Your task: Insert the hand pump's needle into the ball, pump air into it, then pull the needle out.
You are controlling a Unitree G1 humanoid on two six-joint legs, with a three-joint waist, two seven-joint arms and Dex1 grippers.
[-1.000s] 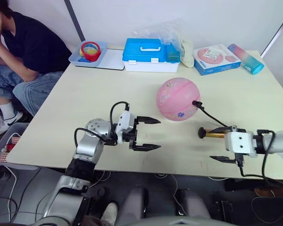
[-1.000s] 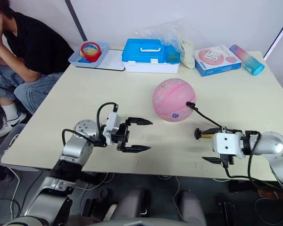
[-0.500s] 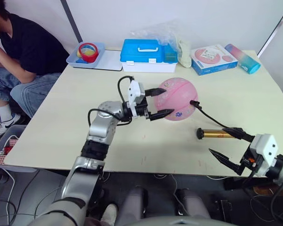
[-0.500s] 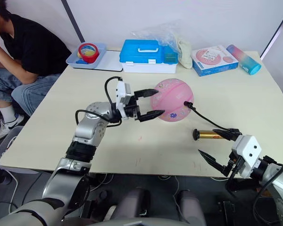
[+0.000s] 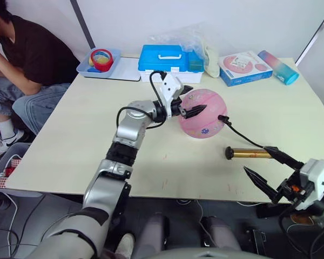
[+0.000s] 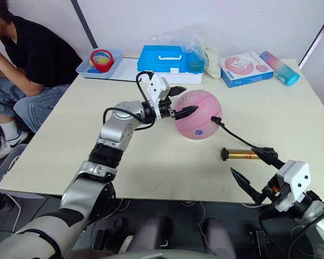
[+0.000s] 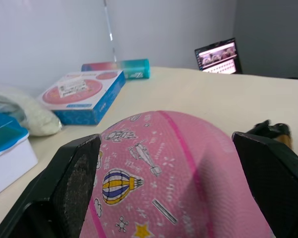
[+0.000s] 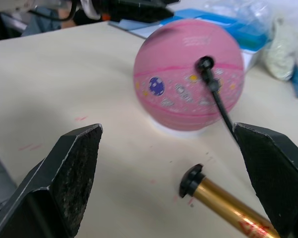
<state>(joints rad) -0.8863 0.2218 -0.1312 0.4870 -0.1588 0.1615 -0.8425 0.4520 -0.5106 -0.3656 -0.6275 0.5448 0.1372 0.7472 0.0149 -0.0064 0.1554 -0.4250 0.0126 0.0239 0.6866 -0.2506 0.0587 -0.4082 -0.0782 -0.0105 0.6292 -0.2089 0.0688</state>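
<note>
Pink ball (image 5: 203, 114) between spread left end effector (image 5: 189, 101) fingers; right end effector (image 5: 268, 167) spread near hand pump (image 5: 248, 154).

1. I see bare table (image 5: 75, 140) across the whole left-front stretch; a gripper could sweep there freely.
2. The ball (image 5: 203, 113) sits mid-table, with the left gripper (image 5: 190, 100) spread against its left side, blocking that approach.
3. The hose (image 5: 243, 139) and hand pump (image 5: 248, 153) cross the right-front lane.
4. The blue case (image 5: 170, 62) and tray (image 5: 97, 67) wall off the far edge.
</note>
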